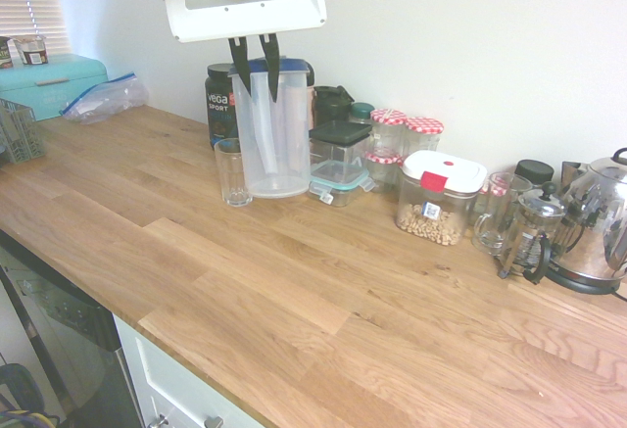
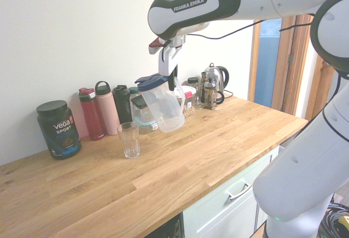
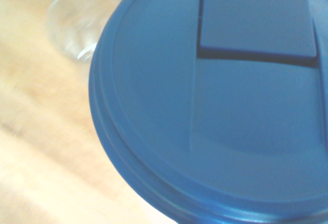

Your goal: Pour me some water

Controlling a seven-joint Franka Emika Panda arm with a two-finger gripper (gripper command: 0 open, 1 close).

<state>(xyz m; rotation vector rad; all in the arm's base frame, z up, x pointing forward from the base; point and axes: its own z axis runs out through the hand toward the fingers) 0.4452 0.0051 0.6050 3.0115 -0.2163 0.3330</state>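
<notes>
Second exterior view: the gripper [image 2: 172, 87] has its fingers closed on the handle of the pitcher [image 2: 163, 107], suspending it above the counter [image 2: 163, 175] near the wall-side edge. The lidded top leans toward the glass [image 2: 130, 141], presumably to aim the spout. The glass stands upright beside that edge, apparently to receive water. Water level: cannot tell.

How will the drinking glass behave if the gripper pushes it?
The drinking glass is tall and narrow, so it may tip under a high push. Its clear, smooth wall looks stiff, probably slippery. It appears empty, so likely slides easily.
</notes>
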